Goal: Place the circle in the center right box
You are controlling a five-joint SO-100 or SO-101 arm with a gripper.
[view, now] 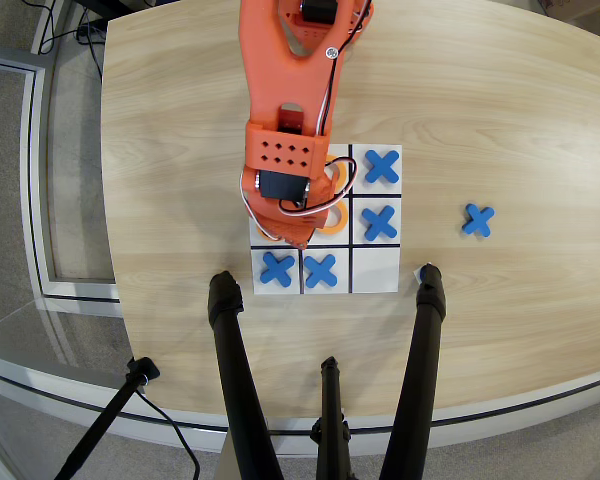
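Observation:
My orange gripper (292, 238) hangs over the image-left column of the white 3x3 board (376, 282) and covers most of the middle-row cell there (256, 205). An orange ring arc (262, 236) peeks out at the gripper's left side in that cell. I cannot tell whether the fingers hold it, and the arm hides the jaws. Parts of two other orange rings show in the central cell (339, 216) and the top middle cell (338, 172). Blue X pieces lie in the top right (382, 166), middle right (379, 222), bottom left (276, 268) and bottom middle (321, 270) cells.
A loose blue X (477, 219) lies on the wooden table to the right of the board. Black tripod legs (235, 380) (420, 360) rise from the table's near edge just below the board. The table's left edge (108, 200) drops to the floor.

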